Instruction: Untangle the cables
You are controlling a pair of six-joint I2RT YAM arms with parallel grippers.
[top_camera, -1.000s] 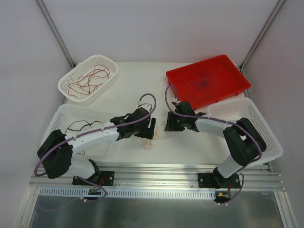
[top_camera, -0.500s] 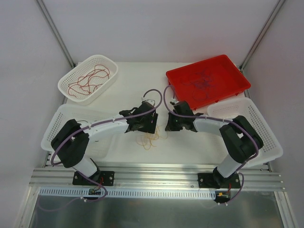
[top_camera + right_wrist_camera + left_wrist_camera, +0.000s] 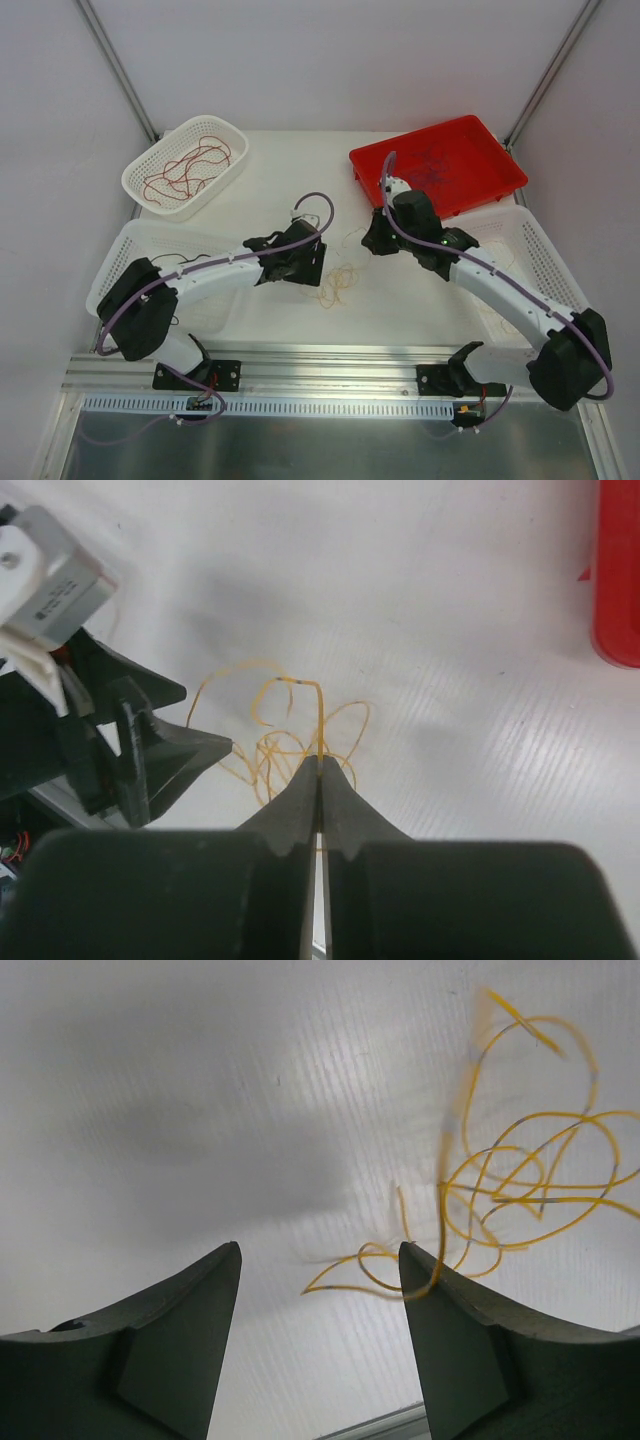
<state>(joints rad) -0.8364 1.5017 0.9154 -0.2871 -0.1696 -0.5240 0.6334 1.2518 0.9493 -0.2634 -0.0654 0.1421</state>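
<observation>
View from above: a white desk with two robot arms reaching inward from its near edge. Between them, on the bare desk surface, lies a small loose tangle of very thin pale yellow wire, looping and curly.

The right hand is above and just right of the tangle. In its wrist view the two dark fingers are pressed fully together, and one strand of the yellow wire runs straight up out of the seam between them, so the strand is pinched. The rest of the tangle spreads on the desk beyond the fingertips.

The left hand sits just left of the tangle. Its wrist view shows the fingers standing well apart, gripping nothing; one wire loop crosses in front of the right-side fingertip.

At the far left corner a white mesh basket holds thin red wires. At the far right a red plastic tray holds thin dark purple wires.
</observation>
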